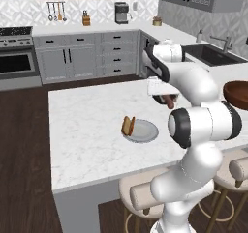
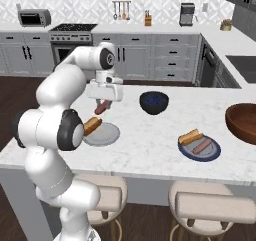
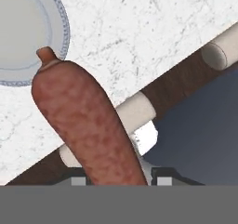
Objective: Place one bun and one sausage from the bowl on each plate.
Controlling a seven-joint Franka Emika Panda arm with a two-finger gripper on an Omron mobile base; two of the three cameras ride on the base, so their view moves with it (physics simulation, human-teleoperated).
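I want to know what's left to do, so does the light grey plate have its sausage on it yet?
Not yet. The grey plate carries a bun at its edge; the sausage hangs above it in the shut gripper.

Reddish-brown sausage (image 3: 88,125), grey plate (image 3: 23,32)

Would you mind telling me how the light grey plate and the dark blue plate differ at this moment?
The light grey plate carries only a bun at its edge; the dark blue plate holds a bun and a sausage. The grey plate sits near the arm, below the pincer, which grips a sausage; the blue plate lies near the wooden bowl. Both are flat, round, similar in size, on the marble counter.
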